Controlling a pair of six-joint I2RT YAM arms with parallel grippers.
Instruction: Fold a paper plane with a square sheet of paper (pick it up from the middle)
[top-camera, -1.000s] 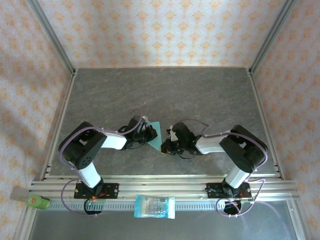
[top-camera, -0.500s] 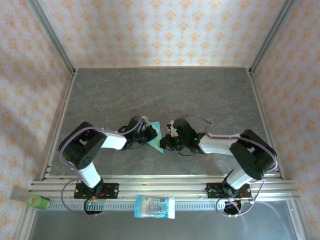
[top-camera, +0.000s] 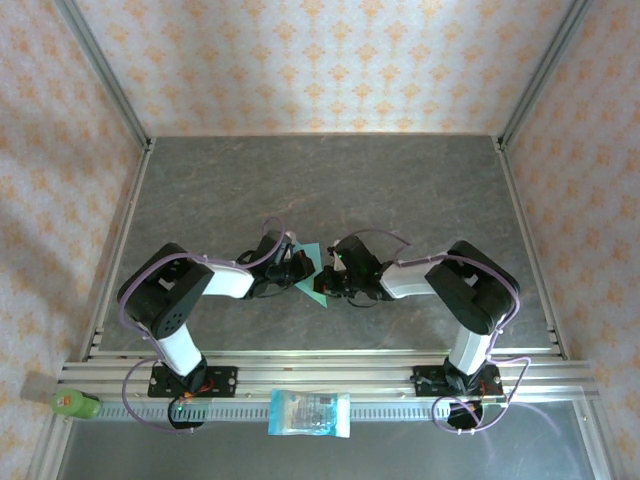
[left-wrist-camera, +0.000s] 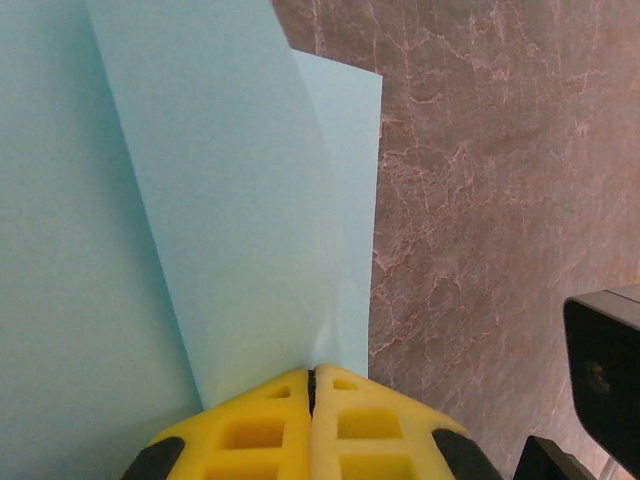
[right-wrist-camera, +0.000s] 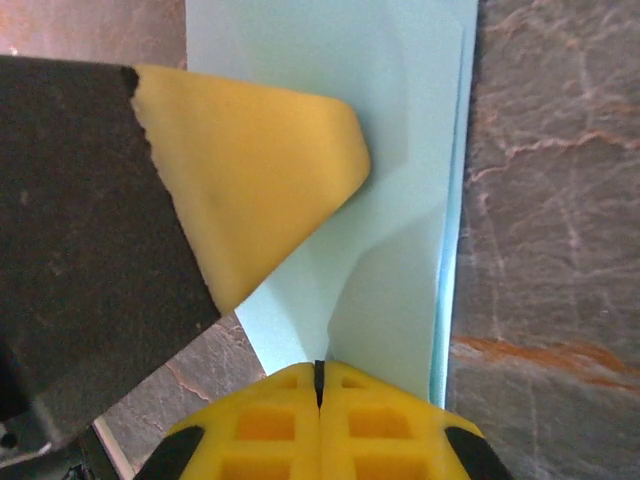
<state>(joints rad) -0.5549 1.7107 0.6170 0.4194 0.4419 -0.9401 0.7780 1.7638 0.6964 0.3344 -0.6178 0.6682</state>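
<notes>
- Two arms meet over the middle of the grey marbled table (top-camera: 420, 190), the left gripper (top-camera: 296, 268) and right gripper (top-camera: 328, 283) facing each other at close quarters.
- Between them is the light teal sheet of paper (top-camera: 309, 266), a small angled patch when seen from above.
- The left wrist camera shows the left gripper's yellow fingers pressed flat together, pinching the paper's lower edge; the sheet lies in overlapping layers, one edge set slightly behind another.
- The right wrist camera shows the right gripper's yellow fingers likewise closed tight, but pressing on top of the paper, not pinching it.
- In that same view, a yellow pad of the left gripper lies against the sheet's left side.
- A blue-and-white printed packet (top-camera: 310, 412) lies on the aluminium rail (top-camera: 560, 375) at the near edge, a green bottle (top-camera: 75, 403) at its far left.
</notes>
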